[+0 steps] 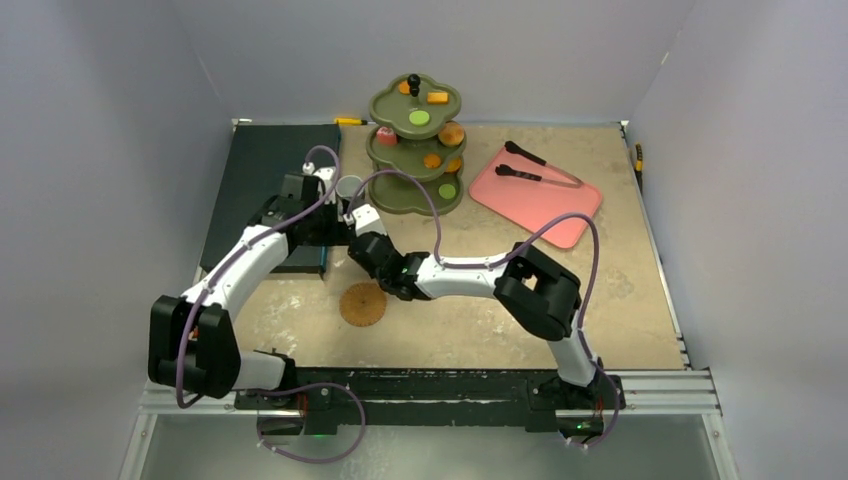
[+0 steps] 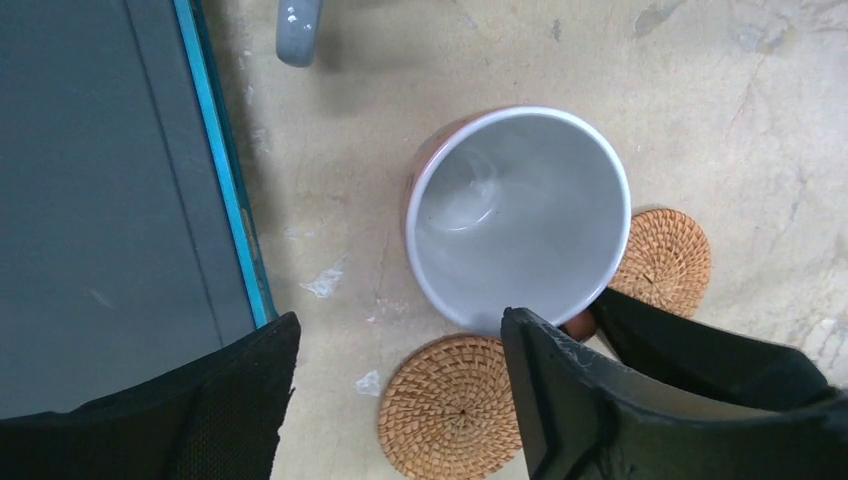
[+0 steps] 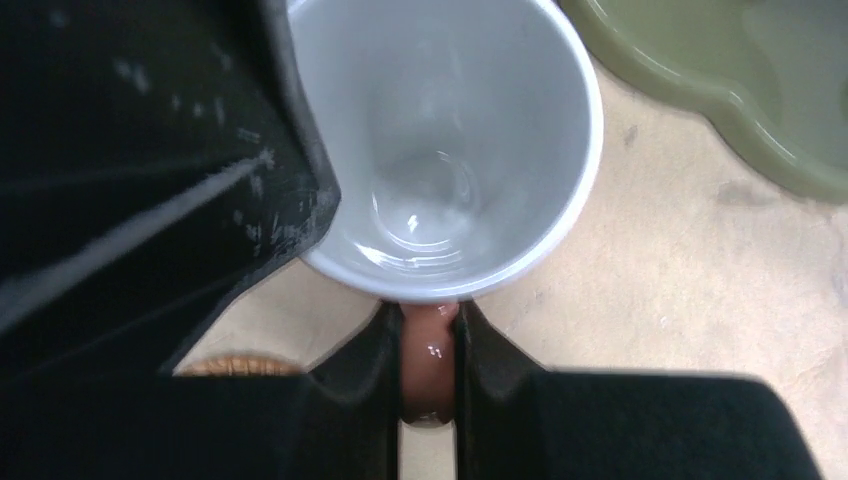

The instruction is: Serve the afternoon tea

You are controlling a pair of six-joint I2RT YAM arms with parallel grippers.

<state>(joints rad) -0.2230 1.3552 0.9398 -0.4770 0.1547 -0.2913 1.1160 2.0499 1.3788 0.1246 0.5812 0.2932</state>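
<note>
1. Pinching the handle of the orange mug [image 2: 520,215], the right gripper [image 3: 430,318] has its two fingers drawn narrow, one on each side of the handle. The mug's white inside faces up.
2. The left gripper [image 2: 400,320] stands wide and holds nothing. One finger [image 2: 570,400] overlaps the mug's near rim and the other is off toward the dark board [image 2: 100,200].
3. The mug is over the table [image 1: 470,330], just beside the lowest tier of the green stand [image 3: 700,90]. Two woven coasters [image 2: 450,405] show close by it. Whether it rests on the table or is held above it cannot be told.
4. The grey mug [image 2: 298,25] is near the board's blue edge, apart from the orange one.
5. The left arm [image 1: 250,260] arcs forward from its base. The right arm [image 1: 460,275] is bent at the elbow, its forearm running left. Both wrists meet in front of the stand.
6. The stand's tiers carry sweets [image 1: 419,118]. Black tongs [image 1: 535,165] lie on the pink tray [image 1: 560,215], well apart to the right.
</note>
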